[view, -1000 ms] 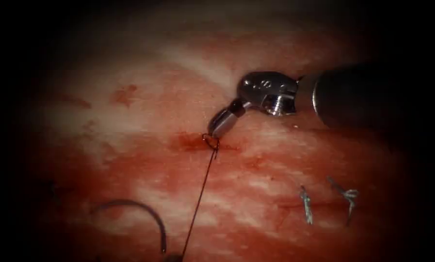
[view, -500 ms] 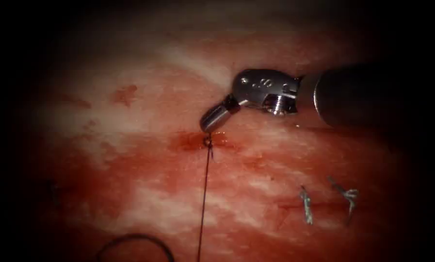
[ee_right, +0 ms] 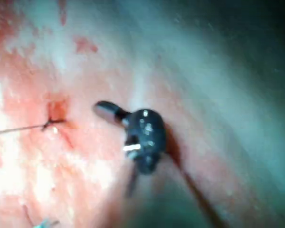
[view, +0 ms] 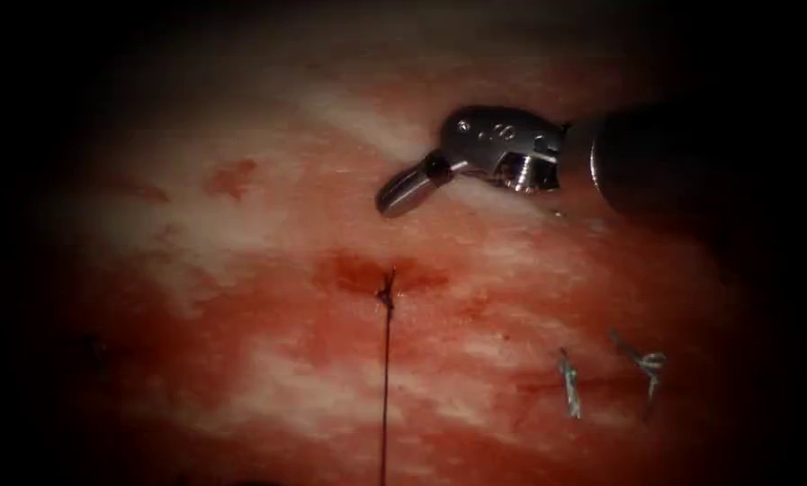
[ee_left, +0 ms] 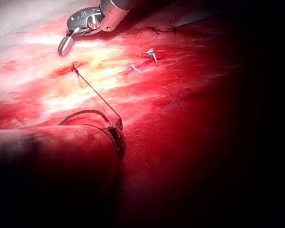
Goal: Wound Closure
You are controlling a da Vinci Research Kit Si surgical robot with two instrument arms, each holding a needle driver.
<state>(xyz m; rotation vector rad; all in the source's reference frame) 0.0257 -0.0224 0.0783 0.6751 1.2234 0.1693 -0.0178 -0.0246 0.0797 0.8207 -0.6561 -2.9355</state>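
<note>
Currently the right tool [view: 394, 200], jaws closed and holding nothing, is lifting up and away from the knot [view: 386, 294] at the cut [view: 367, 274]. Thread [view: 385, 387] is running taut from the knot toward the left tool [ee_left: 115, 129], which appears to be gripping it beside the needle [ee_left: 85, 113], clear of the tissue [view: 241, 234]. Tightening looks to be in hand; trimming would call for the right tool.
</note>
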